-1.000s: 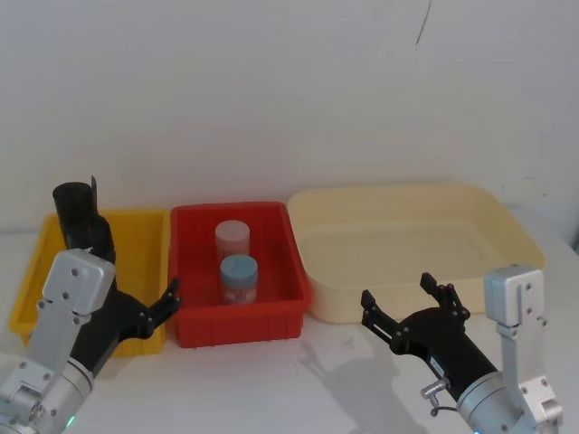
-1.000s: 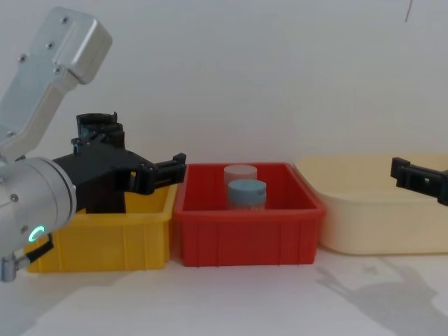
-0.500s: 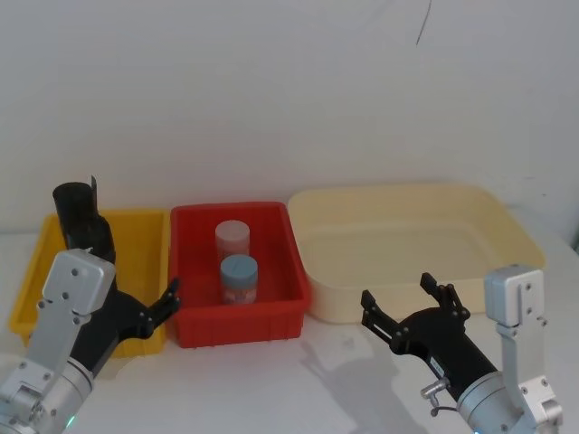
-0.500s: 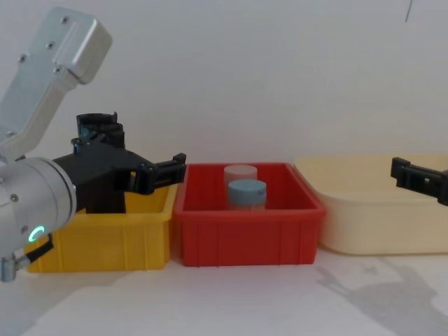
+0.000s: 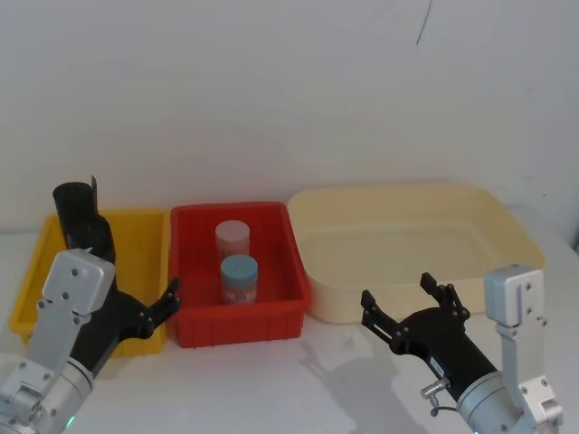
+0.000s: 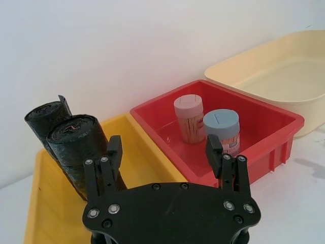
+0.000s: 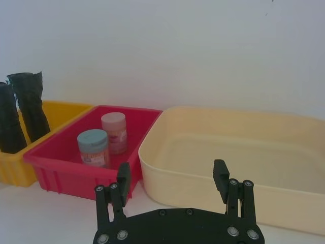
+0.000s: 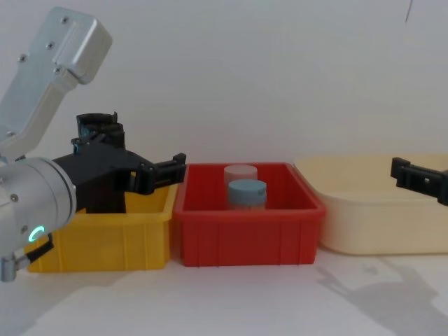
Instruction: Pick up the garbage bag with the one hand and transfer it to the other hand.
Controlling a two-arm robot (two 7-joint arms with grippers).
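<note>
The garbage bag (image 6: pixel 76 147), a thick black roll, stands upright at the back of the yellow bin (image 6: pixel 35 203), touching or just beside a slimmer roll (image 6: pixel 44 119) with a loose flap at its top. It is probably light and fairly firm as a wound roll, giving a little when squeezed. The glossy plastic looks slippery, so a hold across the middle of the cylinder, above the bin's rim, seems safest, as it leaves the upper end free for the second grip. The left gripper (image 6: pixel 163 152) hangs over the front of the yellow bin with its fingers spread wide and nothing between them, short of the roll and aimed nearer the red bin (image 6: pixel 284 127). That bin holds two jars, one pale-lidded (image 6: pixel 188 114) and one blue-lidded (image 6: pixel 222 127); their labels are too small to read, and no writing shows on the rolls. The right gripper (image 7: pixel 171 175) waits above the table in front of the cream tub (image 7: pixel 228 147), also spread and empty.
</note>
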